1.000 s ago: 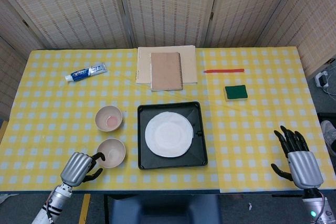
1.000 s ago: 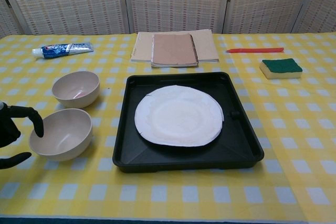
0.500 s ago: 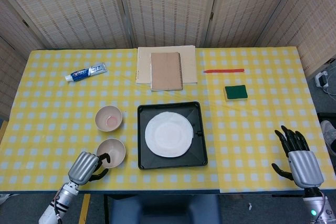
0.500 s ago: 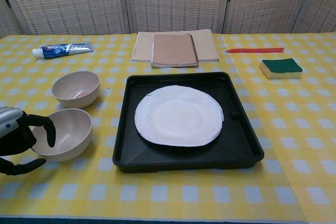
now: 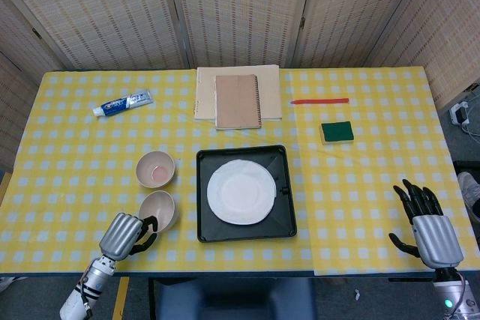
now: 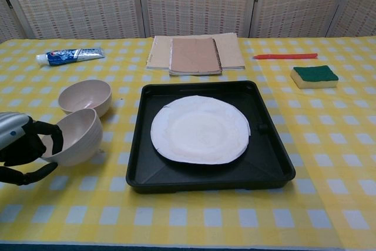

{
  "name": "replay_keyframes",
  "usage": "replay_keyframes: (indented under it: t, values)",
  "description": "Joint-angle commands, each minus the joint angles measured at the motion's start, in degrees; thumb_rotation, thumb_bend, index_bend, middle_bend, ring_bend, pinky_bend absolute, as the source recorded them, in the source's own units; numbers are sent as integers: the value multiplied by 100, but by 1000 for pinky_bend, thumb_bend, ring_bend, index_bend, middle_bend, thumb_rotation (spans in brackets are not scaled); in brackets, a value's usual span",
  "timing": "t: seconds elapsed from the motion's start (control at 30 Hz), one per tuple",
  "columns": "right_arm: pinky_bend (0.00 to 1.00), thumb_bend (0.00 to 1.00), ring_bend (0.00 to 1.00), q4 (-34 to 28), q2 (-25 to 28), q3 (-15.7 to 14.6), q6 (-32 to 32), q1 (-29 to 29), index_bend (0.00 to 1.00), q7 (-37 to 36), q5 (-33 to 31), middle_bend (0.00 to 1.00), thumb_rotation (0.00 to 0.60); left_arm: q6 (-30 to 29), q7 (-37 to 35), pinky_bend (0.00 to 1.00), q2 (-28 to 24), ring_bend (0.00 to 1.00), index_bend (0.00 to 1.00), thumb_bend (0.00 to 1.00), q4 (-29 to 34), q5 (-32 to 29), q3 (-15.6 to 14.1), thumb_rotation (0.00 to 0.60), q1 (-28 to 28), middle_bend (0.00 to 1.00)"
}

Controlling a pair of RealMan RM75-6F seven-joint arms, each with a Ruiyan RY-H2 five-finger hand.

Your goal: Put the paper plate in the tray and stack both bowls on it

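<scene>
A: What has changed around the black tray (image 5: 281, 185)?

B: The near bowl (image 6: 76, 136), just left of the tray, is now tipped up on its side. A second ago it sat flat. The left hand (image 6: 20, 148) has closed on its rim, fingers hooked inside and thumb beneath.

A: So the lift has begun?

B: It looks that way. The paper plate (image 6: 200, 129) already lies flat in the middle of the tray, so that step seems done; both bowls remain outside. The far bowl (image 6: 85, 97) stands upright left of the tray, close behind the tilted one and perhaps touching it.

A: And the right hand (image 5: 427, 224)?

B: Well right of the tray near the table's front edge, fingers spread, holding nothing, much as before.

A: Materials?

B: The bowls are smooth, beige, round and thin-walled, likely rigid. The plate is thin, white, with a slightly uneven rim. The tray is glossy, square, with a raised lip. The cloth (image 5: 360, 177) under it is yellow check.
</scene>
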State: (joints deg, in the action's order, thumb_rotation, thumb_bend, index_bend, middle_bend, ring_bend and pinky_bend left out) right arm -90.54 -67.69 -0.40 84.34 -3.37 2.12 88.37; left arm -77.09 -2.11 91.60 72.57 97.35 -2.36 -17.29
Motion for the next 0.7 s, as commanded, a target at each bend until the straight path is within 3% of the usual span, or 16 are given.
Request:
replay_keyframes:
  t: [0.03, 0.37, 0.7]
  values:
    - [0, 251, 0, 0, 3, 6, 5, 6, 0, -10, 2, 0, 600, -104, -31, 1000, 57, 939, 607, 475, -93, 56, 6, 600, -5, 1000]
    - [0, 251, 0, -4, 5, -2, -64, 4, 0, -20, 1, 0, 600, -93, 402, 1000, -33, 939, 608, 479, 322, 132, 208, 600, -287, 1000]
    - [0, 250, 0, 13, 117, -53, -11, 90, 0, -242, 34, 0, 600, 642, 1547, 1000, 311, 939, 607, 479, 784, -65, 547, 600, -876, 1000]
